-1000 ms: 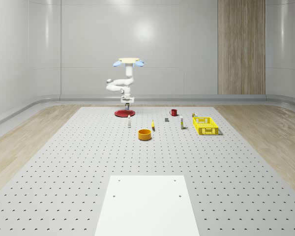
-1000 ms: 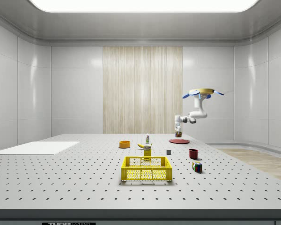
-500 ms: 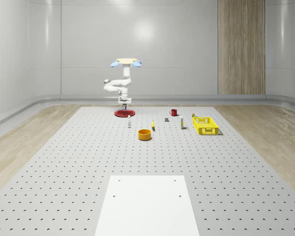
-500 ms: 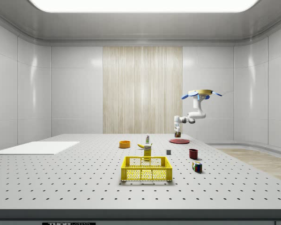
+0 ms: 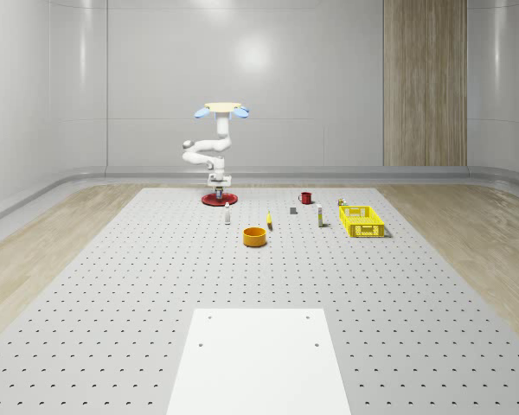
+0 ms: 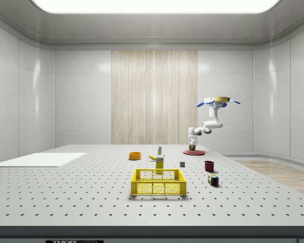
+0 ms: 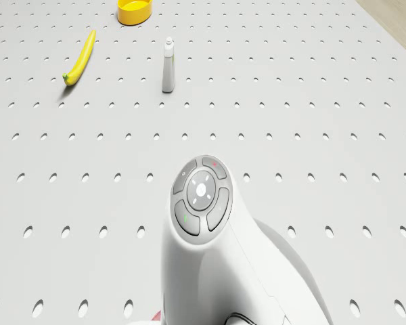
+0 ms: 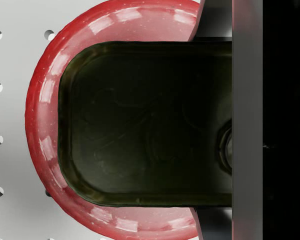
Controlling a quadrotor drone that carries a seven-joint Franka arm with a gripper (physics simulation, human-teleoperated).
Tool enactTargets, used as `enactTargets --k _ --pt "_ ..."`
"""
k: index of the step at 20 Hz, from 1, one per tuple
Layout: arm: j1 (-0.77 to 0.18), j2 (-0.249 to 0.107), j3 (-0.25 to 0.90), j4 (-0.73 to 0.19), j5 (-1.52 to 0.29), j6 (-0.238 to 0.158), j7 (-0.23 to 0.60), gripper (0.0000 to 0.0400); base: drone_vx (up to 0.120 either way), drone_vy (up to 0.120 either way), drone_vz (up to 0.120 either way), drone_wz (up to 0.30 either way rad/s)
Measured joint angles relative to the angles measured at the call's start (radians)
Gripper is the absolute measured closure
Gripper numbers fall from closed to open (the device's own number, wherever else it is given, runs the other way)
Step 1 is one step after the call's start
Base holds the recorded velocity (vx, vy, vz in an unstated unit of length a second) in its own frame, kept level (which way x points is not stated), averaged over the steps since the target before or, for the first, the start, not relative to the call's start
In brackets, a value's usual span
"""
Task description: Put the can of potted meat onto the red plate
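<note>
The drone [image 5: 223, 110] hovers above the far left part of the table, over the red plate [image 5: 208, 201]. Its white arm [image 5: 209, 151] bends down to the gripper [image 5: 217, 184], which is shut on the can of potted meat [image 6: 193, 147]. The can hangs just over the plate [image 6: 199, 152] in the side view; whether it touches I cannot tell. In the wrist view the can's dark top [image 8: 145, 125] sits between the grey fingers [image 8: 217, 17], ringed by the plate's red rim [image 8: 42, 115].
Near the plate stand a small white bottle [image 5: 227, 215], a banana [image 5: 269, 220] and an orange bowl [image 5: 255, 236]. Further along are a grey cube [image 5: 293, 209], a red mug [image 5: 305, 197] and a yellow basket [image 5: 362, 220]. A white panel [image 5: 259, 359] lies at the front.
The drone and arm have shifted slightly to the whole-scene view's left, and the gripper has come down with the can closer to the plate.
</note>
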Motion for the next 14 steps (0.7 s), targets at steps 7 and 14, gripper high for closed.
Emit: enactTargets --k 7,14 --pt "-0.001 0.002 -0.009 0.004 -0.006 0.005 -0.003 0.0026 0.000 0.000 0.000 0.000" --pt "0.006 0.001 0.027 -0.011 0.029 -0.011 -0.003 0.0005 0.000 0.000 0.000 0.000"
